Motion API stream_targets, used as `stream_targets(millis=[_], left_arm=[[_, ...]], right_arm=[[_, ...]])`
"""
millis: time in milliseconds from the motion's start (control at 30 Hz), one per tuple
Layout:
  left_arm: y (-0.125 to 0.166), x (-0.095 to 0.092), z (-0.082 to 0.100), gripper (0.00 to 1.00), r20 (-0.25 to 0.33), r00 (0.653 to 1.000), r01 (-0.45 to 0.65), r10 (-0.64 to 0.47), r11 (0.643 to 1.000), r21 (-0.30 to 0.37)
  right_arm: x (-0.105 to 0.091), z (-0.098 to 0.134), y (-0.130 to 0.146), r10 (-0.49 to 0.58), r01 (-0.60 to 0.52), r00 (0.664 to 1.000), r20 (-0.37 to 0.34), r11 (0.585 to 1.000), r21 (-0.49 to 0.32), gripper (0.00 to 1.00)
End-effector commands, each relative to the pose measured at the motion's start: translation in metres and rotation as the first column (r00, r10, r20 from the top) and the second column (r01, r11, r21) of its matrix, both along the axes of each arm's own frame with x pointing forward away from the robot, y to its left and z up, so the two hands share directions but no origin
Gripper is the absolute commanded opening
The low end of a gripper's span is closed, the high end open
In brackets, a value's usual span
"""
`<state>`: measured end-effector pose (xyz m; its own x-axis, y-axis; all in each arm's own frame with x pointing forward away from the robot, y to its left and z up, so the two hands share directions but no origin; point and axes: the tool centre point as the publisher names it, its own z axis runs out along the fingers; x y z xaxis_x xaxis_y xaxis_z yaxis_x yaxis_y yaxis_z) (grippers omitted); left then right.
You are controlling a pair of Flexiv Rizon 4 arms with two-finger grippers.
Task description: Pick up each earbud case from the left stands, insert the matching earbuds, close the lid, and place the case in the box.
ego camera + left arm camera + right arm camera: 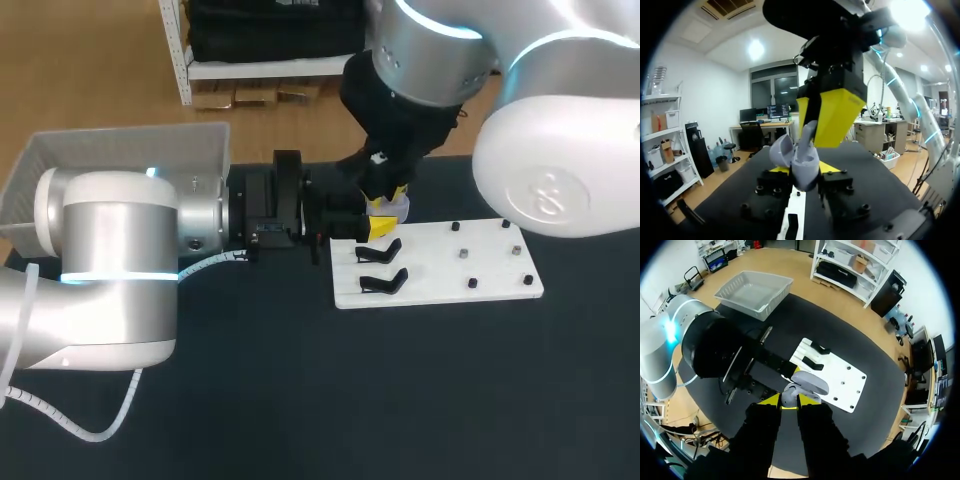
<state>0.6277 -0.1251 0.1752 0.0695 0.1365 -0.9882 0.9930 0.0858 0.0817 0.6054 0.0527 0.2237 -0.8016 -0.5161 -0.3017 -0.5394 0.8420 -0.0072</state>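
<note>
- Earbud case, its lid open, is being clamped from both sides by the left pincer's yellow tips, above the far left corner of the white board, near the surface's far edge.
- The right pincer is being held directly over the case; whether it is gripping anything cannot be told.
- Two black stands sit along the board's left edge.
- The box sits at the surface's far left corner.

Dark table on a wood-plank floor. White shelving with cartons past the far edge. White walls, dark window, round ceiling light, ceiling vent.
</note>
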Motion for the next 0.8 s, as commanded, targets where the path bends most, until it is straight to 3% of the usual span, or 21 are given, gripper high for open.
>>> stream_targets(millis=[33, 800], left_arm=[[-0.0005, -0.0018, -0.0020, 0.00, 0.007, 1.000, -0.010, 0.010, 1.000, -0.009], [-0.0005, -0.0018, -0.0020, 0.00, 0.007, 1.000, -0.010, 0.010, 1.000, -0.009]], right_arm=[[0.0025, -0.0003, 0.0010, 0.005, -0.005, 1.000, -0.006, 1.000, -0.001, 0.00], [0.0071, -0.0083, 0.0007, 0.015, -0.015, 0.999, -0.030, 1.000, -0.012, 0.00]])
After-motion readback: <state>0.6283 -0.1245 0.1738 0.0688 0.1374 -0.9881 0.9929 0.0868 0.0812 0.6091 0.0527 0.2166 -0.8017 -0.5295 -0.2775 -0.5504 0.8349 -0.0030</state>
